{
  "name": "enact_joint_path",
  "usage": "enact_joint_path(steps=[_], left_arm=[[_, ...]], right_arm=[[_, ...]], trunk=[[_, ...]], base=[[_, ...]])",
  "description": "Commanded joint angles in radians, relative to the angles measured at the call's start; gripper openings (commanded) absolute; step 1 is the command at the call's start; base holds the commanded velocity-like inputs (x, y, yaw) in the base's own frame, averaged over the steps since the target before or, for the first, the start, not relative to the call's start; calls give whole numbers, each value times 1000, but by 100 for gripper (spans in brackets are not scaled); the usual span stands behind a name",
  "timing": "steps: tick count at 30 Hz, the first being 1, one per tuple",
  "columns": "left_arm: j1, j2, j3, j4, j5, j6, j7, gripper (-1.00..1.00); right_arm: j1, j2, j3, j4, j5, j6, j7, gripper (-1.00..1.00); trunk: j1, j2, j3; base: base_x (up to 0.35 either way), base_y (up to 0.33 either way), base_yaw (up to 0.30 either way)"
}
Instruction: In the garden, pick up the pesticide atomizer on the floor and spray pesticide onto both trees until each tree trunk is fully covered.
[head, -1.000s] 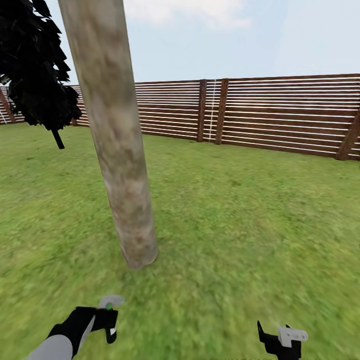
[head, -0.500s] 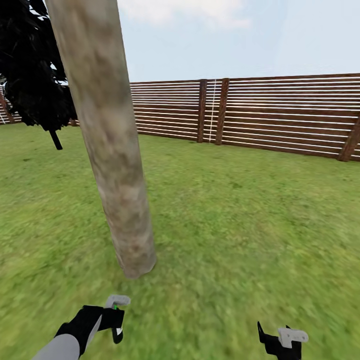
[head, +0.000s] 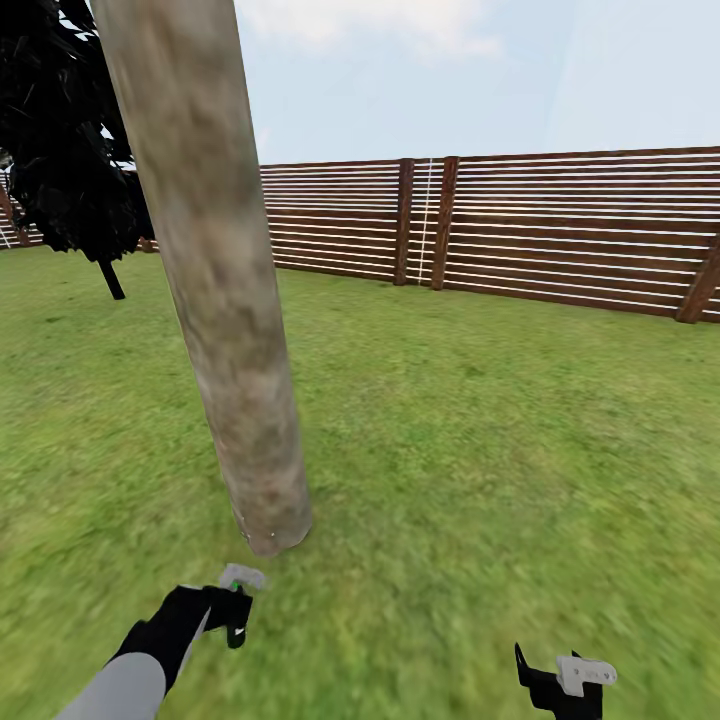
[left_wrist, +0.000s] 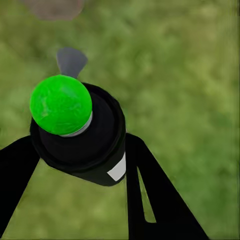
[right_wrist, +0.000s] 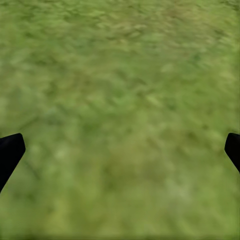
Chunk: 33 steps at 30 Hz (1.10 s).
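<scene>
**Atomizer in hand, nozzle coming onto the first trunk**

We hold the pesticide atomizer (left_wrist: 77, 132), a black cylindrical can with a bright green round cap and a grey nozzle, clenched between the two black fingers of our left tool (head: 232, 612). In the head view it sits at about seven o'clock, low in the frame, with the nozzle turned toward twelve o'clock, where the thick mottled grey-beige tree trunk (head: 215, 280) meets the green lawn (head: 480, 420). The trunk's base is just beyond the nozzle, near but not touching it. A few pale specks show on the bark close to the ground; we cannot tell whether they are pesticide or bark texture, and the rest of the trunk looks bare.

Our right tool (head: 560, 685) hangs at five o'clock with its fingers spread wide and nothing between them; its wrist camera looks onto grass.

We judge the pick-up done and the spraying of this trunk only beginning. The next move calls for keeping the nozzle on the bark and sweeping upward and around the column. The second tree remains to be done. A dark, near-black thin-stemmed tree (head: 70, 140) at ten o'clock may be it; the brown slatted wooden fence (head: 560, 230) is not a target.
</scene>
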Motion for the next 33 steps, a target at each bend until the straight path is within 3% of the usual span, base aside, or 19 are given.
enact_joint_path(steps=[1,2,4,5,8,10,15,17,21,24,26,28,31,33], left_arm=[[-5,9,-6,-13,-3,21,-8,-100],[-11,45,-7,-36,-1,39,-13,-100],[-13,64,-8,-58,-2,49,-39,-100],[-13,62,-10,-64,-2,50,-42,-100],[-27,12,-17,-79,-3,55,-48,-100],[-48,0,-18,-81,-3,60,-48,-100],[-104,50,-10,-103,-1,103,-51,-100],[-107,40,-15,-108,-3,106,-51,-100],[-109,-6,-19,-109,-6,106,-51,-100],[-112,8,-18,-113,-5,107,-51,-100],[-115,40,-13,-138,-3,108,-51,-100],[-117,33,-16,-156,-3,112,-52,-100],[-119,-12,-20,-200,-3,157,-53,-100],[-119,-18,-21,-258,-2,175,-76,-100]], right_arm=[[-1,0,-8,1,1,-4,10,100],[-1,0,-8,1,1,-4,10,100],[-1,0,-8,1,1,-4,10,100],[-1,0,-8,1,1,-4,10,100],[-1,0,-8,1,1,-4,10,100],[-1,0,-8,2,2,-4,10,100],[-1,0,-8,2,2,-4,10,100],[-1,0,-8,2,2,-4,10,100],[-1,0,-8,2,2,-4,10,100],[-1,0,-8,2,2,-4,10,100],[-1,0,-8,2,2,-4,10,100],[-1,0,-8,2,2,-4,10,100],[-1,0,-8,5,2,-4,10,100],[-1,0,-8,28,2,-4,10,100]], trunk=[[0,0,-1],[0,0,-1],[0,0,-1],[0,0,-1],[0,0,-1],[0,0,-1],[0,0,-1],[0,0,-1],[0,0,-1],[0,0,-1],[0,0,-1],[0,0,-1],[0,0,-1],[0,0,-1]], base=[[0,0,0],[0,0,0],[-115,0,0],[-241,0,0],[-135,0,0],[-23,0,0],[-2,0,0],[0,0,0],[-48,0,0],[-231,0,0],[-45,0,0],[-8,0,0],[-2,0,0],[0,0,0]])
